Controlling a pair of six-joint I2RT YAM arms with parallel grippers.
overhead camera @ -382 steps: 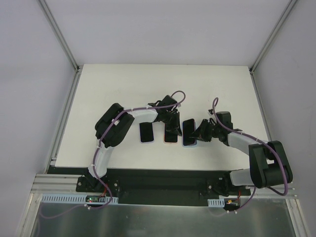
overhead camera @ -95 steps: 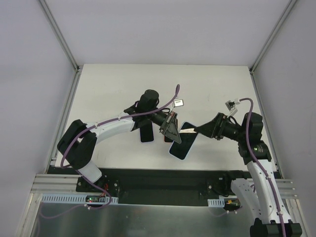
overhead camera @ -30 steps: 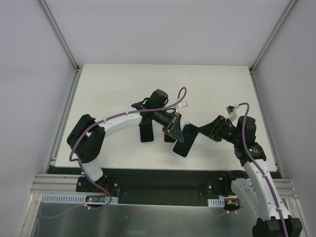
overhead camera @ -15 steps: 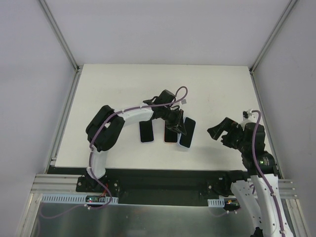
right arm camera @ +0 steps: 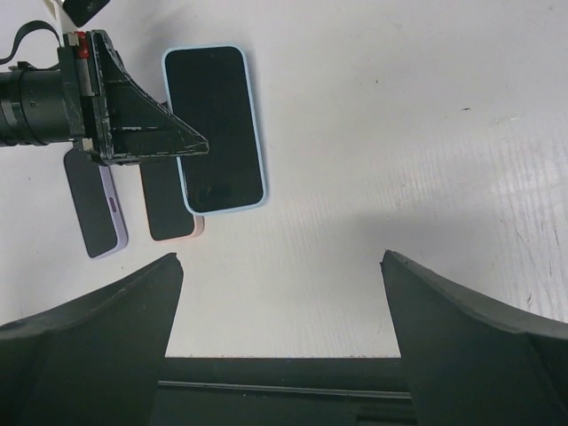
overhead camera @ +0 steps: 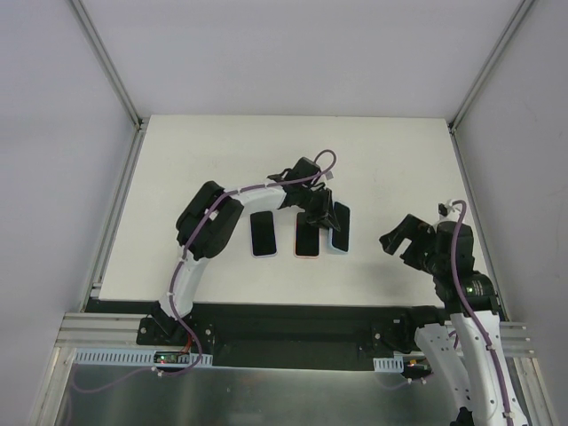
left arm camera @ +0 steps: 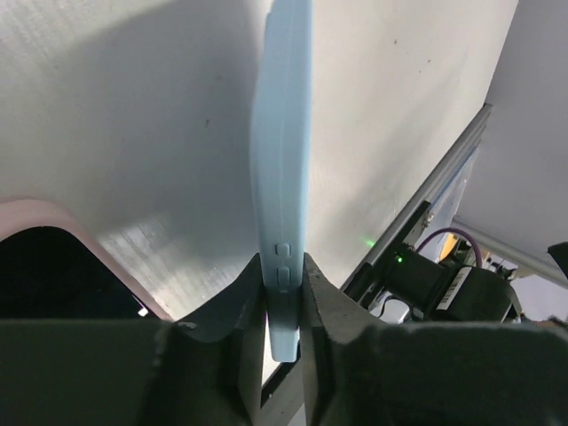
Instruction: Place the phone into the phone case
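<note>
The phone, its black screen up, sits inside the light-blue phone case (overhead camera: 338, 227), rightmost in a row of three on the white table. The right wrist view shows the phone (right arm camera: 213, 124) framed by the case rim (right arm camera: 258, 133). My left gripper (overhead camera: 325, 216) reaches in from the left and is shut on the case's long edge. In the left wrist view the case (left arm camera: 282, 160) runs edge-on between the fingers (left arm camera: 241, 311) of that gripper (left arm camera: 282, 271). My right gripper (overhead camera: 399, 238) hangs open and empty to the right, well apart from the phone, its jaws (right arm camera: 280, 257) wide over bare table.
A pink-cased phone (overhead camera: 306, 240) lies just left of the blue one, and a lavender-cased phone (overhead camera: 263, 235) lies further left. The table's near edge (right arm camera: 284, 357) and a black rail run below my right gripper. Metal frame posts stand at the back corners.
My right gripper let go of the phone, opened wide and drew back to the right. My left gripper swung the cased phone straight, parallel to the pink one.
</note>
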